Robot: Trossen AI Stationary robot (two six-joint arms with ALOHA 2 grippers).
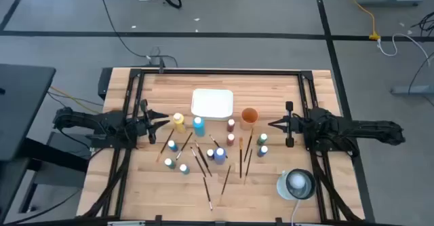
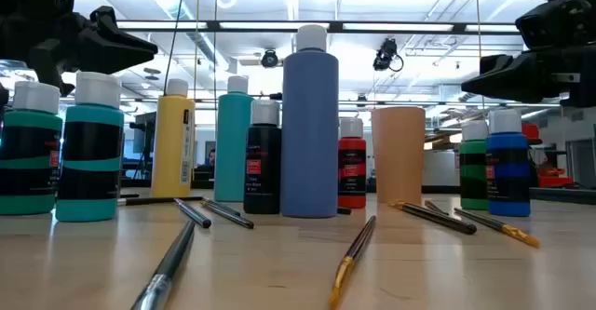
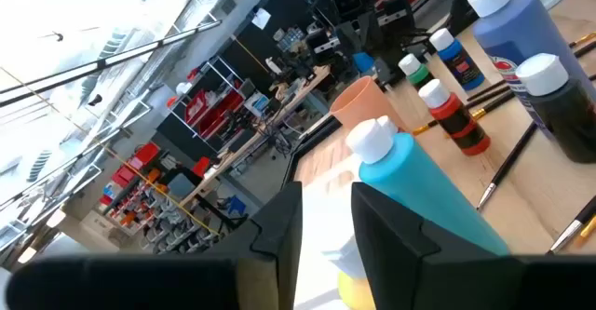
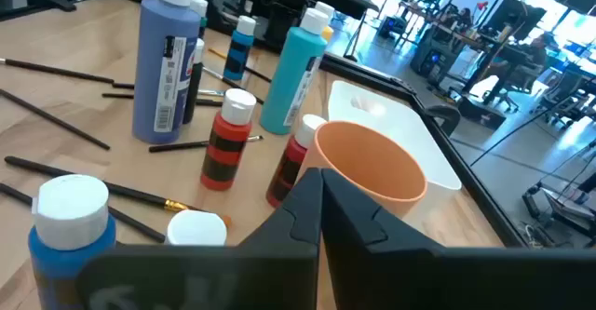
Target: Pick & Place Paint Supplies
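**High view: bottles and brushes scattered at centre frame, both arms waiting at the sides**

High view gives us the wooden table (image 1: 285,185) filling the middle of the frame. On it, just above centre, lies the white tray (image 1: 212,104), with the orange cup (image 1: 249,115) just to its right.

Below and beside these, at centre frame, we see the paint bottles spread loosely. The tall blue bottle (image 2: 309,124) is the largest; the yellow bottle (image 1: 178,122) and the teal bottle (image 1: 198,125) stand left of centre. We judge them rigid plastic, smooth-sided and somewhat slippery, light to moderate in weight, and easy to tip. The best hold is across the round body below the cap.

The left gripper (image 1: 165,119) sits at centre left, close beside the yellow bottle, its fingers narrowly apart and empty. The right gripper (image 1: 272,123) sits at centre right near the cup, fingers pressed together on nothing.

Smallest are the paintbrushes (image 1: 226,180), lying flat across the lower centre. We judge them light, thin and stiff, prone to rolling; pinch each at mid-handle.
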